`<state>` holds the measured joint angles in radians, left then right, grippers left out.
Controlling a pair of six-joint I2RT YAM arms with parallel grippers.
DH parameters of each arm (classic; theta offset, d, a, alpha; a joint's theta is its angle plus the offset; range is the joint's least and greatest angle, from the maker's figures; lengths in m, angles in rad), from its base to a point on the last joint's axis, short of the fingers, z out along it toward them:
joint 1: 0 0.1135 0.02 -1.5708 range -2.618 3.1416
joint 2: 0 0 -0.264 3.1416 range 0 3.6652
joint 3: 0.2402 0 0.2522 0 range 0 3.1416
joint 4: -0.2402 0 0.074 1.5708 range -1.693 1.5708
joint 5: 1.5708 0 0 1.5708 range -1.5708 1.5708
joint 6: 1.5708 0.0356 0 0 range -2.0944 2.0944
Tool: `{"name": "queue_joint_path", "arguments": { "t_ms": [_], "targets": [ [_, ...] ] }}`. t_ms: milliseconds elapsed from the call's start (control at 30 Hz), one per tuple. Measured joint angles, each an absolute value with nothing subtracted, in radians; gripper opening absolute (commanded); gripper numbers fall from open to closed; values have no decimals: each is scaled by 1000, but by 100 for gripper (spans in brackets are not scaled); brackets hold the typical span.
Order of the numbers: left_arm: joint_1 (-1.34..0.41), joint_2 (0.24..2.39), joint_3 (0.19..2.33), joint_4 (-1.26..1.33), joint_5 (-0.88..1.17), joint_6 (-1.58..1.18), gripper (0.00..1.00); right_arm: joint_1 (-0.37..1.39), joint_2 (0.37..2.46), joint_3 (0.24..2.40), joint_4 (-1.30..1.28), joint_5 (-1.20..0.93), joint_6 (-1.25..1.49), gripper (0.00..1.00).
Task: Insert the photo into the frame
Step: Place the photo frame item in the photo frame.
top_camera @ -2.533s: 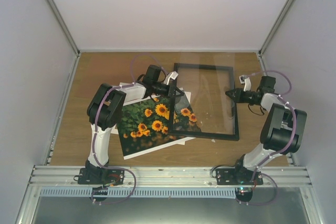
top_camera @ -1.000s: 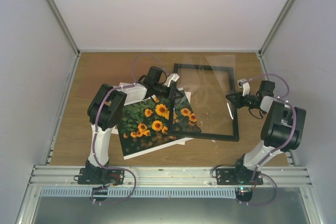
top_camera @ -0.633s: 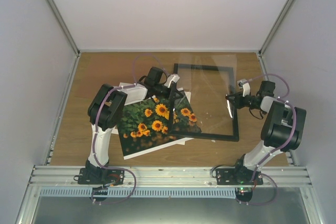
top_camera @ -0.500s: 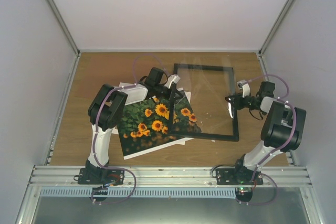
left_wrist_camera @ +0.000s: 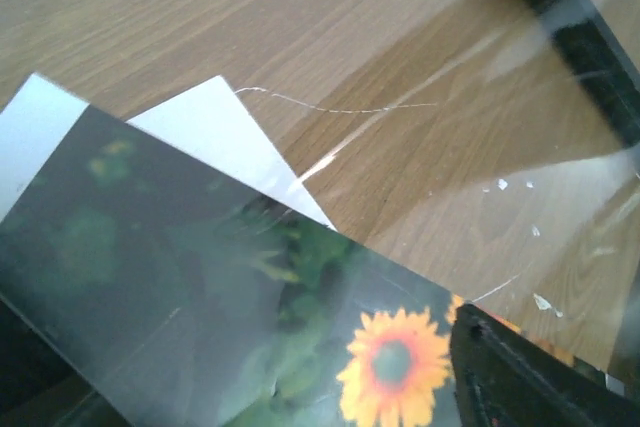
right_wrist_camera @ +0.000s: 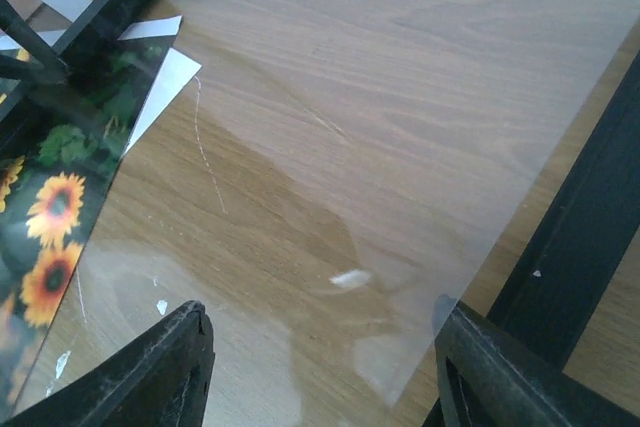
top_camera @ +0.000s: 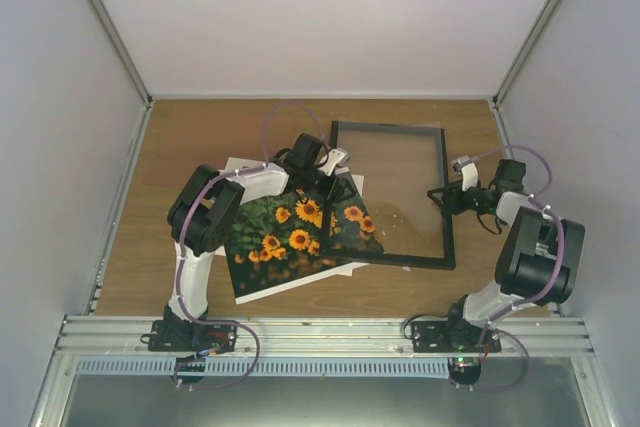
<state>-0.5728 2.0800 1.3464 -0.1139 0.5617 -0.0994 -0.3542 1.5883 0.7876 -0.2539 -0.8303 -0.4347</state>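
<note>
The photo (left_wrist_camera: pixel 180 277) is blurred, cut off by the left wrist view's edges.

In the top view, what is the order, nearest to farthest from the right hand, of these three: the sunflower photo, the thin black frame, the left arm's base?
1. Thin black rectangular frame, directly beside the right hand.
2. Sunflower paper photo, centre-left of the table.
3. Left arm's black base, near-left edge.

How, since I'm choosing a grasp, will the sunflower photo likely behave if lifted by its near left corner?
Probably floppy: the photo is a broad, thin print lying flat, so a corner lift would likely let it sag. Its smooth printed face may be slippery. The frame overlaps its right side, so pulling could drag that along.
</note>
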Motion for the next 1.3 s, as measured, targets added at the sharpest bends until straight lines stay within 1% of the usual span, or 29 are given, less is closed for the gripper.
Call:
{"name": "queue_joint_path", "arguments": {
  "t_ms": [67, 100, 133, 167, 233, 367, 600, 733, 767, 867, 933, 1033, 1133, 1167, 1200, 1267, 1300],
  "targets": [
    [-581, 2065, 1346, -131, 521, -85, 76, -354, 1576, 785, -255, -822, -438, 63],
    [-584, 2058, 1346, -140, 501, -76, 83, -354, 1571, 785, -255, -816, -439, 63],
    [-587, 2052, 1346, -150, 480, -68, 93, -354, 1566, 785, -255, -810, -440, 66],
    [-590, 2048, 1346, -156, 464, -56, 97, -354, 1560, 784, -257, -805, -442, 69],
    [-596, 2038, 1347, -160, 443, -37, 98, -354, 1542, 779, -266, -785, -454, 69],
    [-611, 2021, 1346, -197, 417, -1, 93, -361, 1509, 772, -293, -756, -487, 69],
    [-618, 2000, 1331, -240, 432, 71, 93, -405, 1503, 772, -346, -734, -525, 69],
    [-627, 1998, 1335, -277, 454, 121, 89, -422, 1503, 780, -375, -743, -527, 70],
    [-629, 1999, 1337, -292, 456, 134, 86, -424, 1503, 785, -382, -746, -527, 70],
    [-631, 1999, 1340, -319, 454, 173, 75, -427, 1503, 809, -403, -767, -517, 70],
    [-630, 1999, 1341, -328, 450, 196, 65, -428, 1505, 830, -416, -780, -506, 70],
    [-617, 1999, 1343, -331, 465, 194, 62, -432, 1522, 876, -429, -795, -471, 70],
    [-591, 1999, 1343, -325, 531, 165, 60, -439, 1554, 903, -429, -797, -426, 70],
    [-584, 1999, 1343, -324, 556, 153, 61, -442, 1565, 907, -429, -798, -409, 69],
    [-575, 1999, 1344, -321, 589, 137, 65, -446, 1576, 911, -429, -800, -395, 69],
    [-563, 2003, 1355, -321, 637, 110, 80, -458, 1603, 918, -430, -805, -364, 69],
    [-558, 2007, 1368, -322, 658, 93, 85, -466, 1617, 922, -430, -807, -349, 69]
  ]
}}
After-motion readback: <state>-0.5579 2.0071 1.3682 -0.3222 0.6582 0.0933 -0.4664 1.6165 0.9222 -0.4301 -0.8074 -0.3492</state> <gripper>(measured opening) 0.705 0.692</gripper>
